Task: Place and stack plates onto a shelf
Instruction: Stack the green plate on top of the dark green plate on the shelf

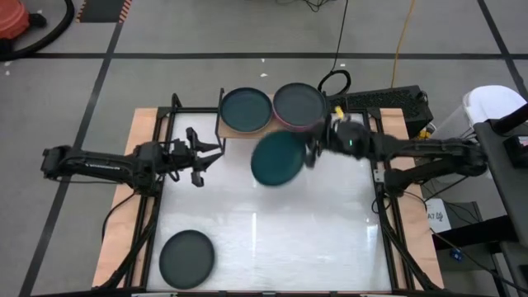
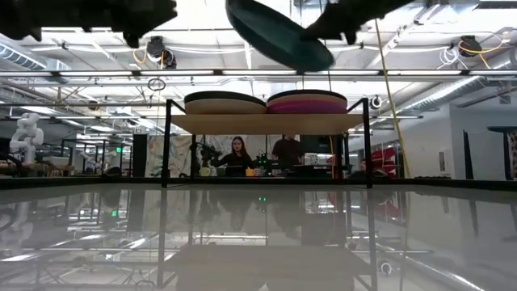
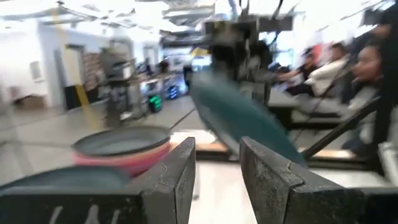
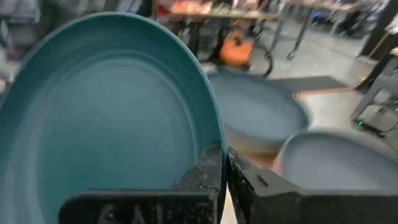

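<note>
The light-wood shelf [image 1: 239, 132] stands at the table's far middle on black legs and also shows in the low view [image 2: 266, 123]. It carries two plate stacks: a left one topped dark teal [image 1: 244, 109] and a right one topped dark grey over pink [image 1: 299, 103]. My right gripper [image 1: 312, 153] is shut on a dark teal plate [image 1: 279, 158], held in the air in front of the shelf. My left gripper [image 1: 206, 157] is open and empty, left of that plate. A dark plate [image 1: 186, 257] lies flat on the table at the near left. My right gripper pinches the teal plate's rim [image 4: 211, 146] between its two fingers, on the edge toward the table's right. The fingers come from the right, roughly level. The plate [image 2: 279, 36] is lifted clear, tilted, above shelf height.
The white tabletop [image 1: 272, 239] has wooden side edges and black frame rails along both sides. People sit in the room beyond the shelf [image 2: 238, 153]. Cables and a keyboard lie behind the table at the far right [image 1: 379, 101].
</note>
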Robot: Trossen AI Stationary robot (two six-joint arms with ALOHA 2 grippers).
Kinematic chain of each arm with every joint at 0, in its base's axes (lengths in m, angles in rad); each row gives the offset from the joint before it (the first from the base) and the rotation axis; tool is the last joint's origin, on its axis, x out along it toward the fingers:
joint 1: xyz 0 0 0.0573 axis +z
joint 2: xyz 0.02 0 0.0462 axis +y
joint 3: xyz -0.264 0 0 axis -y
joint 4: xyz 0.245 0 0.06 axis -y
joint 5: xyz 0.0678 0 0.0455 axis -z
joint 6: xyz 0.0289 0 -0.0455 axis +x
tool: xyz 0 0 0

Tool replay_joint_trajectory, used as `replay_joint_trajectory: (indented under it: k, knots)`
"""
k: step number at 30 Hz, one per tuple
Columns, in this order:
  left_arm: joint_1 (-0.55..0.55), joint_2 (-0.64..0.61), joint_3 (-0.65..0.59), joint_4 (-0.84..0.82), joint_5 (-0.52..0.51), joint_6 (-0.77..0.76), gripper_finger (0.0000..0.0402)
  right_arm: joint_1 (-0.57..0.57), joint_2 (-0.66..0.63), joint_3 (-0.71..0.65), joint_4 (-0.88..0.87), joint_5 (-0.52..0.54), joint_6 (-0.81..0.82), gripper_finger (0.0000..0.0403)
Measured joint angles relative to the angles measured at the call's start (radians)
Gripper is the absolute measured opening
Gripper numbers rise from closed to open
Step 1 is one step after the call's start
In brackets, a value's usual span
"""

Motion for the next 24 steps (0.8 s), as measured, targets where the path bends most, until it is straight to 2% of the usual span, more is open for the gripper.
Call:
replay_joint_trajectory:
  k: [5, 12, 18, 24]
  knots:
    - [0.001, -0.022, 0.000, -0.104, -0.071, 0.009, 0.0131, -0.203, 0.121, 0.163, 0.047, -0.135, -0.017, 0.0000]
    - [0.002, -0.022, 0.000, -0.124, -0.074, 0.010, 0.0131, -0.404, 0.422, 0.477, 0.045, -0.277, 0.009, 0.0000]
    - [-0.001, -0.022, 0.000, -0.164, -0.074, -0.003, 0.0131, -0.499, 0.640, 0.654, 0.018, -0.415, 0.083, 0.0000]
    - [-0.001, -0.022, 0.000, -0.182, -0.074, -0.008, 0.0131, -0.532, 0.737, 0.686, -0.018, -0.446, 0.091, 0.0000]
